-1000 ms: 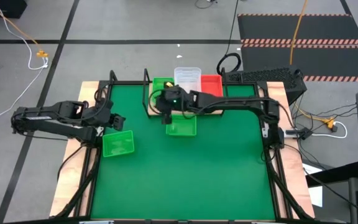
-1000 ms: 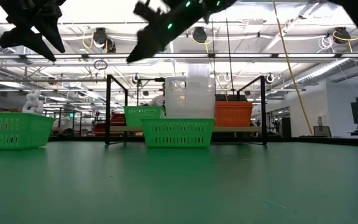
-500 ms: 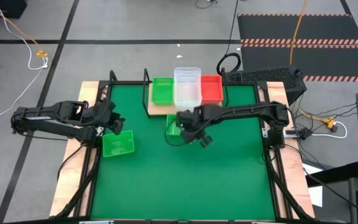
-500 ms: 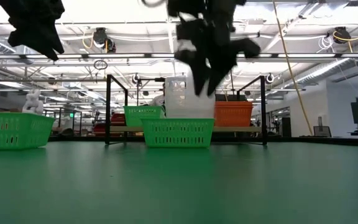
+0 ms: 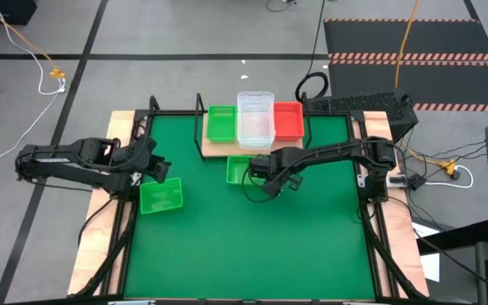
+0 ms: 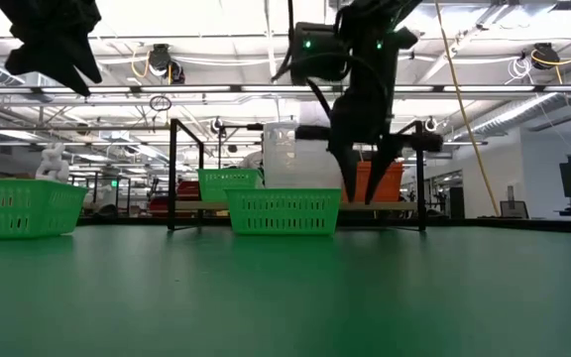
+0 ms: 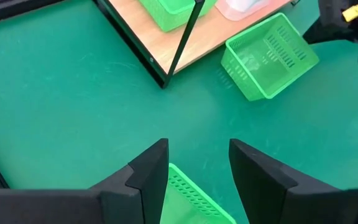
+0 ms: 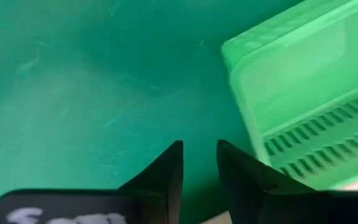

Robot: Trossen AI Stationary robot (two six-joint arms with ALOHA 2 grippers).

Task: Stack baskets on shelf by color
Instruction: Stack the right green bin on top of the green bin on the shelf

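right pincer (image 5: 271,185), prongs nearly together and holding nothing, hangs just beside the green basket (image 5: 239,170) below the shelf (image 5: 213,149), way closer than the left arm.

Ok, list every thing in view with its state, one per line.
Green basket on shelf: upright, empty.
Clear baskets: stacked on shelf.
Red basket: on shelf.
Green basket by shelf: on mat, upright.
Green basket at left: on mat, upright.
Left pincer: open, empty.
Right pincer: narrow gap, empty.

The green mat (image 5: 252,237) is occupied by two green baskets (image 5: 160,196) (image 5: 239,170) and the shelf (image 5: 219,148), on which green, clear and red baskets are carried.
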